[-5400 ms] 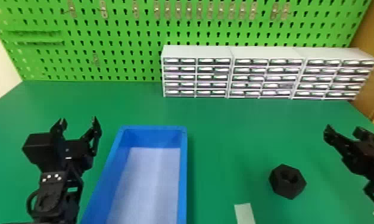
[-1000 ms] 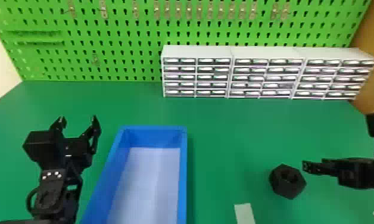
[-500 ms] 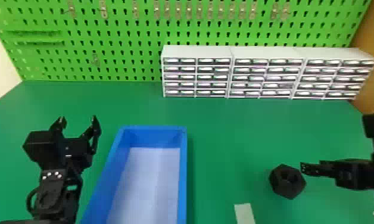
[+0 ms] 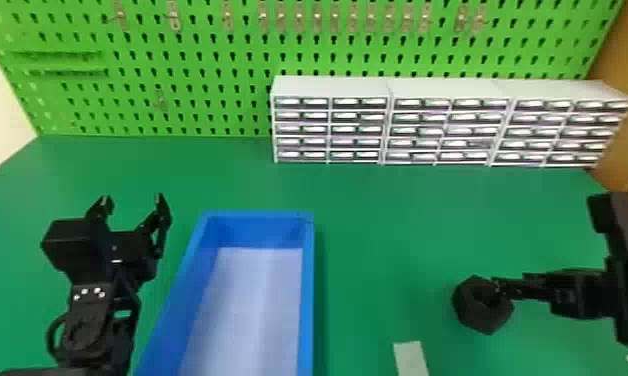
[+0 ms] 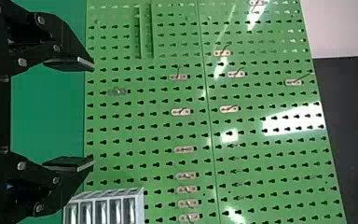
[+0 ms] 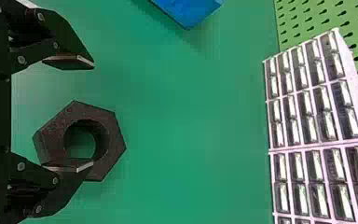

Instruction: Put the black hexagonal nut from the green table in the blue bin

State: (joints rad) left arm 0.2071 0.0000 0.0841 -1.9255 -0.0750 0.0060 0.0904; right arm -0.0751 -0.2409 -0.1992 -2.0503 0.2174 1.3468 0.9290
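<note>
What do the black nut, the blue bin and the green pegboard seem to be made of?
The nut looks like matte plastic, though coated metal is possible: its top is dull and faintly speckled.
The bin is probably smooth plastic, judging by its evenly blue walls.
The pegboard is likely glossy painted sheet metal, given its bright reflections and neat holes.

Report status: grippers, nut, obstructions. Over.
Right gripper open over nut, not gripping. Left gripper open, left of blue bin. Nut on green table. Pale strip between nut and bin, likely no obstacle.
</note>
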